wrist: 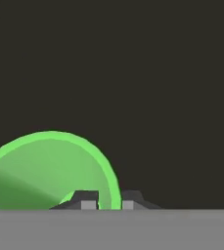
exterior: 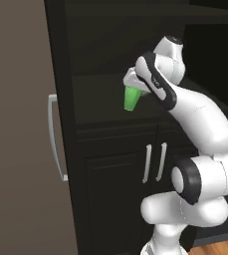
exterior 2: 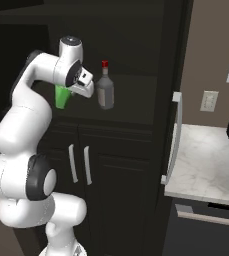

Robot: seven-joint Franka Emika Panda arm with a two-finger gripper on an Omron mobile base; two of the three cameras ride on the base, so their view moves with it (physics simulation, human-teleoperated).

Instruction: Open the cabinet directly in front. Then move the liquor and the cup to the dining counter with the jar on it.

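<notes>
One liquor [exterior 2: 105, 89] beside cup [exterior 2: 62, 96], right-base side.

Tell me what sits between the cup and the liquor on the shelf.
In the right base view, the tool, pinching the cup at its rim, sits between it and the liquor.

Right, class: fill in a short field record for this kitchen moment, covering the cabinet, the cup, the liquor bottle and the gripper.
cabinet: door swung open, shelf exposed
cup: green, at the left of the shelf, its rim pinched between the fingertips
liquor: red-capped bottle upright on the same shelf, to the cup's right, untouched
gripper: shut on the cup's rim, one fingertip inside, one outside
lower doors: closed
task stage: cabinet opened, nothing moved to the dining counter yet
</notes>
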